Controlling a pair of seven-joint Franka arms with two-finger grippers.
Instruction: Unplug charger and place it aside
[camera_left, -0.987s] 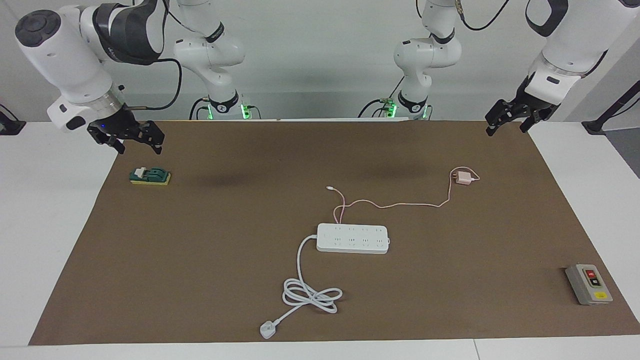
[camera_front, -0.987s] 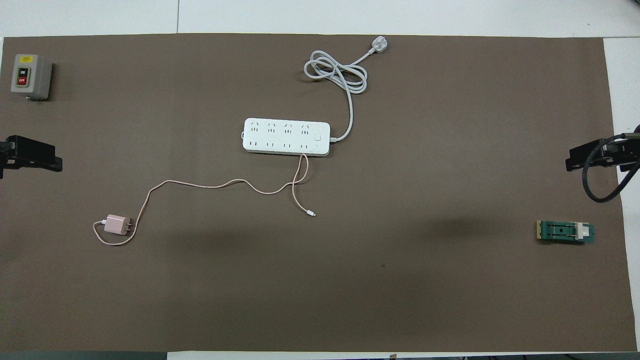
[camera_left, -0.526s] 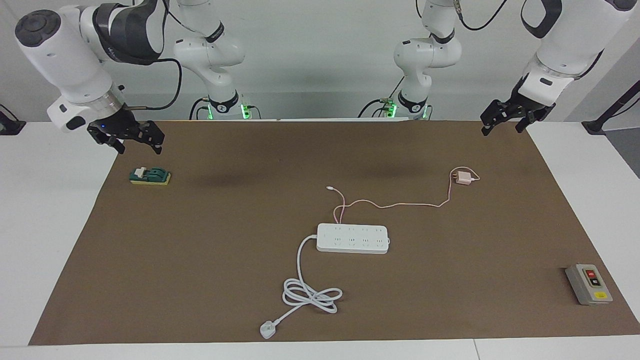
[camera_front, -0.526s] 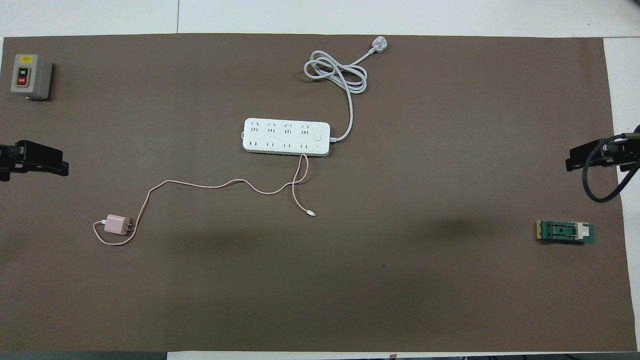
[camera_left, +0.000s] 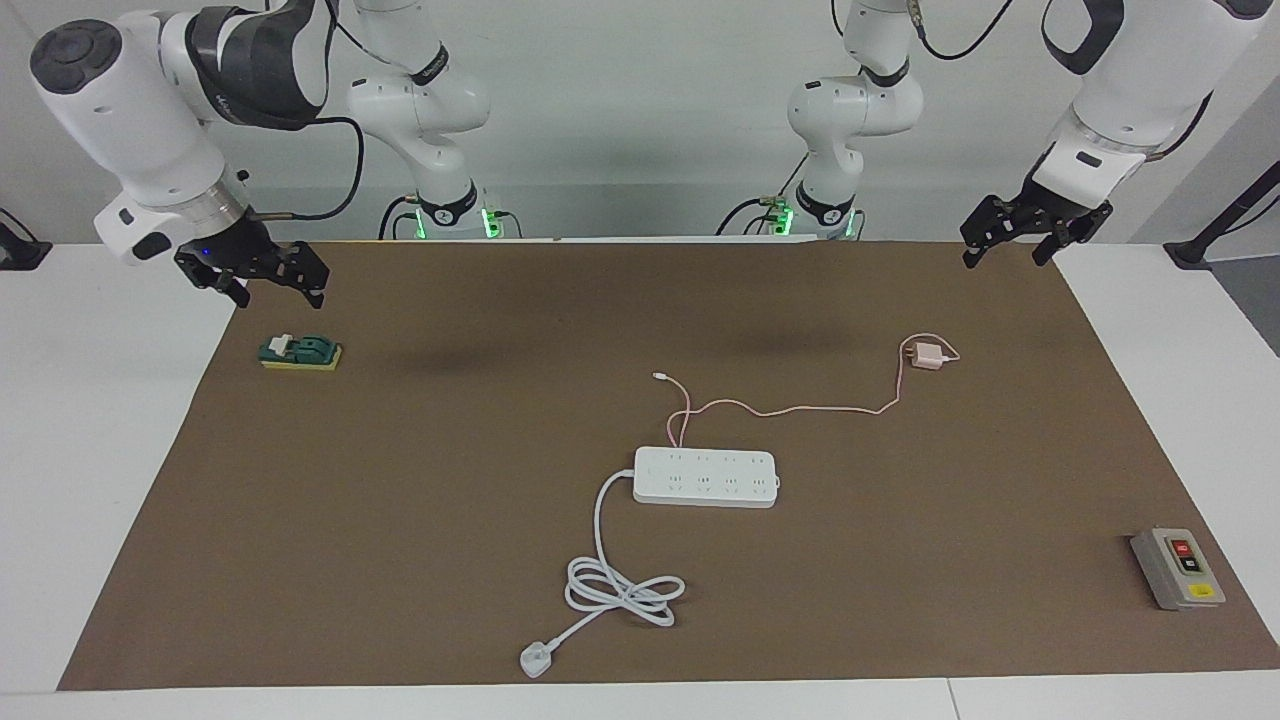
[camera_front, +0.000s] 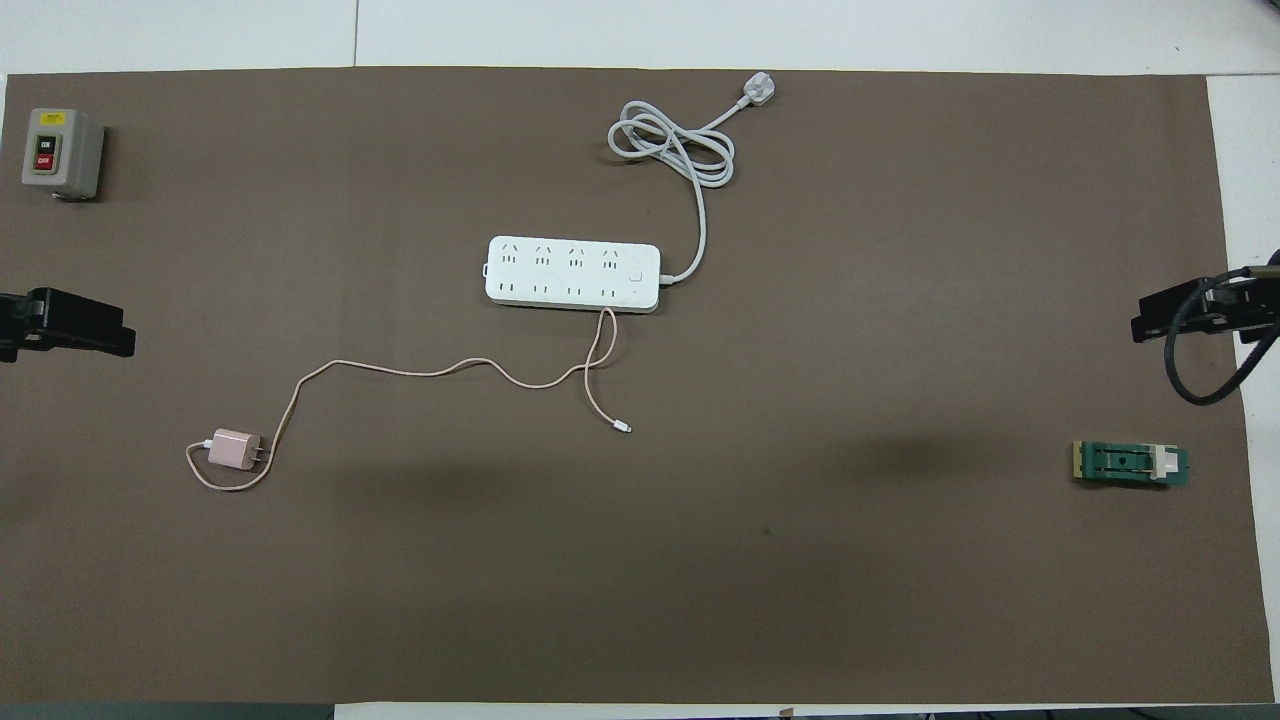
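The charger, a pale pink cube adapter (camera_left: 930, 357) (camera_front: 236, 450), lies on the brown mat toward the left arm's end, nearer to the robots than the white power strip (camera_left: 705, 476) (camera_front: 573, 273). Its thin pink cable (camera_left: 800, 409) (camera_front: 420, 373) runs up to the strip's near edge and loops back to a small white connector (camera_left: 659, 376) (camera_front: 625, 428) lying loose. No socket of the strip holds a plug. My left gripper (camera_left: 1007, 258) (camera_front: 110, 335) hangs open and empty over the mat's edge. My right gripper (camera_left: 280, 295) (camera_front: 1160, 315) hangs open and empty near the green block.
A green block with a white piece (camera_left: 300, 352) (camera_front: 1132, 464) sits at the right arm's end. A grey switch box (camera_left: 1178, 568) (camera_front: 60, 150) stands at the left arm's end, farthest from the robots. The strip's thick white cord coils to a three-pin plug (camera_left: 535, 660) (camera_front: 758, 92).
My left gripper has stayed almost still over the mat's edge. The charger, the strip and the right arm have not moved.
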